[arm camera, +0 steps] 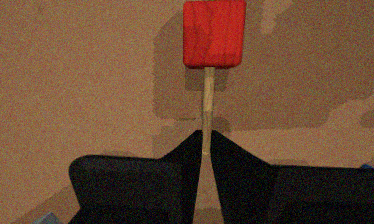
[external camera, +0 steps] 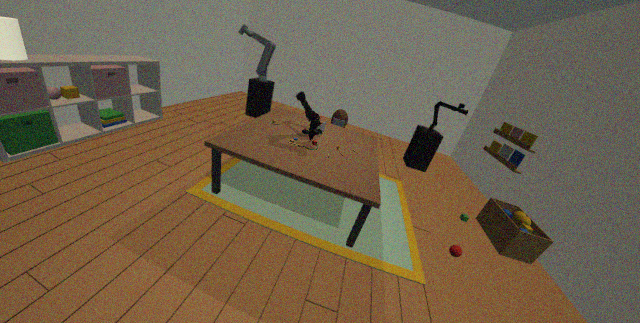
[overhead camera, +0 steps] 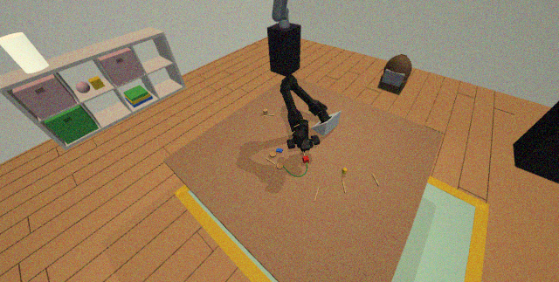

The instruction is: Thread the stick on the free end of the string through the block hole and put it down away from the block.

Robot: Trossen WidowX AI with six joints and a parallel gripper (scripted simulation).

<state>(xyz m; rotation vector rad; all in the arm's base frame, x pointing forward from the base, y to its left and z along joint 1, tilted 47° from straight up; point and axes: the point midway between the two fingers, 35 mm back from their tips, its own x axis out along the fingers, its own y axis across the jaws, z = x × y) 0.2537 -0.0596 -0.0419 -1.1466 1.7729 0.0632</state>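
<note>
The red block point(overhead camera: 306, 159) point(external camera: 314, 142) point(arm camera: 214, 34) is just ahead of the fingertips; its exact contact with the table is hard to see. The thin wooden stick point(arm camera: 208, 95) comes out of the block's gripper-facing side. My gripper point(overhead camera: 304, 148) point(arm camera: 205, 135) is shut on the stick's end, with a length of stick showing between fingertips and block. The green string point(overhead camera: 298, 176) curves from the round wooden button point(overhead camera: 279, 166) to the block's other side. The block's far side and the string are out of the wrist view.
A second wooden disc point(overhead camera: 272, 154), a blue piece point(overhead camera: 279, 150) and a loose stick point(overhead camera: 271, 161) lie near the button. A yellow piece point(overhead camera: 344, 170) and loose sticks point(overhead camera: 343, 186) point(overhead camera: 376, 180) point(overhead camera: 316, 194) lie on the other side. A grey panel point(overhead camera: 328, 125) stands behind the arm.
</note>
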